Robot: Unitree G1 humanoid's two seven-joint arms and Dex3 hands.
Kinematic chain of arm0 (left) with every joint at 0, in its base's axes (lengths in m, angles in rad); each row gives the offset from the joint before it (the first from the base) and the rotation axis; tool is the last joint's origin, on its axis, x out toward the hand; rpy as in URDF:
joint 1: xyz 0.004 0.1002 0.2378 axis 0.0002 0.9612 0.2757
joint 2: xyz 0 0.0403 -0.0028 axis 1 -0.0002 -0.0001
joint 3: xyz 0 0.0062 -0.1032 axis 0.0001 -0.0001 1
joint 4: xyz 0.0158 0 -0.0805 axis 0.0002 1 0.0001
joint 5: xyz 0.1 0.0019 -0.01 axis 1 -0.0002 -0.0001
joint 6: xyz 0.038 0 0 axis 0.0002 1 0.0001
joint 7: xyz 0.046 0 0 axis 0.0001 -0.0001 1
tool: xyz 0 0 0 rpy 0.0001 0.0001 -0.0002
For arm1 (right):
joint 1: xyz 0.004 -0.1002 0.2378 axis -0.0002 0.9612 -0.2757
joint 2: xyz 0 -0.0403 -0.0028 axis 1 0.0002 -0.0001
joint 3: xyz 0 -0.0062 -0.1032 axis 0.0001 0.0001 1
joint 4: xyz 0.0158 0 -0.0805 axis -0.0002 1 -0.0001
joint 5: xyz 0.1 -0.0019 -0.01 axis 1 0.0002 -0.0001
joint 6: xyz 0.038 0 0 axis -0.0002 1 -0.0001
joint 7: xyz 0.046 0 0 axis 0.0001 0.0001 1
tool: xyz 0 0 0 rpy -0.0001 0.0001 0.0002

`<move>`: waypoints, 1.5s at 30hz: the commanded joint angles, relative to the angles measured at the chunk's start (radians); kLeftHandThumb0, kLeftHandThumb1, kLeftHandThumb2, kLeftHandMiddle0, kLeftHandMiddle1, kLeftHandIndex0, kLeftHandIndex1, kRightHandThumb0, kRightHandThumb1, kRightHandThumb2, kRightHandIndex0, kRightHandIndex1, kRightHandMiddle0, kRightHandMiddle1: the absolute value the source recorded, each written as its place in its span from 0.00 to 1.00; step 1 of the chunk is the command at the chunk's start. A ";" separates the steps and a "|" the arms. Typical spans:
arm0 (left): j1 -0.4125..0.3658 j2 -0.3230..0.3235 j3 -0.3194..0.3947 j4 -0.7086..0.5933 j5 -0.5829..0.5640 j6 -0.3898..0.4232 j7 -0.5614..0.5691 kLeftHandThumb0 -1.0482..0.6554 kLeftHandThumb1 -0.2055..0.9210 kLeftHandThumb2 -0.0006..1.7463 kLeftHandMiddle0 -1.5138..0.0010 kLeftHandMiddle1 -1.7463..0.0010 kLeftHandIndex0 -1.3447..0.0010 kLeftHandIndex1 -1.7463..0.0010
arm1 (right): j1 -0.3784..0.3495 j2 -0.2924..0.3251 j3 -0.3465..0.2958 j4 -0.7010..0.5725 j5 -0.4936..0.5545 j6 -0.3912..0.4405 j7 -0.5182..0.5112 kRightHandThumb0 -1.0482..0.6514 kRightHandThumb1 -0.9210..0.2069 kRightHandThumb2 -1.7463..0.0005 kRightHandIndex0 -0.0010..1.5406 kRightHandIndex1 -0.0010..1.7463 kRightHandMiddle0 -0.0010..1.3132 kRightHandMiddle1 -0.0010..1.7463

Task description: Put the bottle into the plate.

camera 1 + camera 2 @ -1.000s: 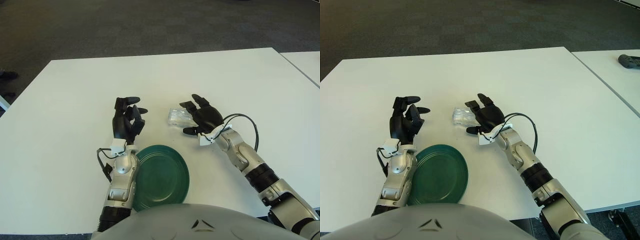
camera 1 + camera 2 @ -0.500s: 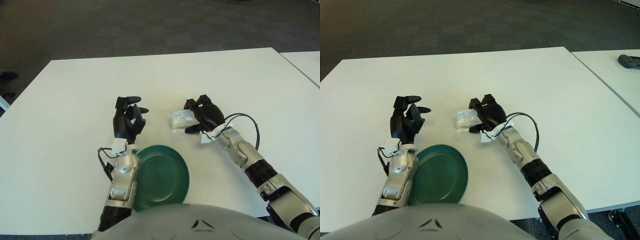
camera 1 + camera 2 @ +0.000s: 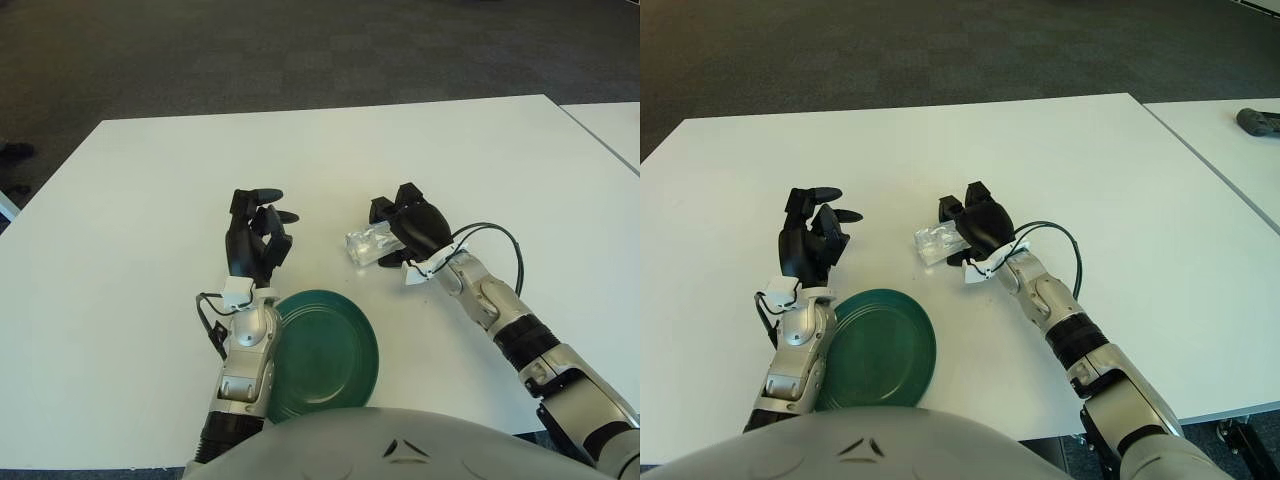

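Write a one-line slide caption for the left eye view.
Right robot hand grips the clear bottle beyond the green plate; left robot hand raised, open.

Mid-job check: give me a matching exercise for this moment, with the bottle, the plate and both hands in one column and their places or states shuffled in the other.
Things:
1. clear plastic bottle
2. green plate
3. left hand
4. right hand

States:
A. fingers loosely spread, holding nothing, just beyond the plate's left edge
B. lies empty on the white table, near the robot
C. curled around the bottle's right end
D. tilted, gripped at one end, beyond the plate

Pairs: 1-D, 2-B, 3-A, 4-C
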State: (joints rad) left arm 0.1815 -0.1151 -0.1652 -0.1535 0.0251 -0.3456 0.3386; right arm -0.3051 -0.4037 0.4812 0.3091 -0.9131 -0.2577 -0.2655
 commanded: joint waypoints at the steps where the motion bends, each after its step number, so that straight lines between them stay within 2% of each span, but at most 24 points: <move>1: -0.003 -0.071 -0.006 -0.018 -0.008 0.007 0.008 0.16 1.00 0.43 0.55 0.17 0.68 0.15 | -0.005 -0.008 -0.030 -0.038 0.019 -0.018 -0.037 0.43 0.63 0.17 0.83 1.00 0.81 1.00; 8: -0.008 -0.071 -0.007 -0.016 -0.023 -0.004 0.005 0.17 1.00 0.41 0.56 0.17 0.68 0.15 | 0.012 -0.005 -0.052 -0.056 0.034 -0.040 -0.056 0.45 0.67 0.12 0.84 1.00 0.84 1.00; 25: -0.014 -0.054 0.012 -0.011 -0.039 0.018 -0.001 0.16 1.00 0.44 0.56 0.15 0.69 0.14 | 0.019 -0.001 -0.083 -0.062 0.065 -0.086 -0.087 0.46 0.67 0.11 0.84 1.00 0.85 1.00; 37: -0.051 0.002 0.100 0.089 -0.027 0.071 -0.017 0.15 1.00 0.48 0.59 0.15 0.73 0.11 | 0.029 0.001 -0.110 -0.136 0.074 -0.101 -0.082 0.46 0.68 0.12 0.84 1.00 0.85 1.00; 45: -0.085 0.008 0.155 0.158 -0.035 0.133 -0.036 0.16 1.00 0.48 0.62 0.15 0.77 0.12 | 0.059 -0.023 -0.136 -0.251 0.087 -0.096 -0.013 0.47 0.69 0.11 0.84 1.00 0.85 1.00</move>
State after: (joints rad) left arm 0.1262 -0.1092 -0.0313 -0.0300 -0.0045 -0.2268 0.3174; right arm -0.2522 -0.4152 0.3720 0.1163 -0.8477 -0.3526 -0.3002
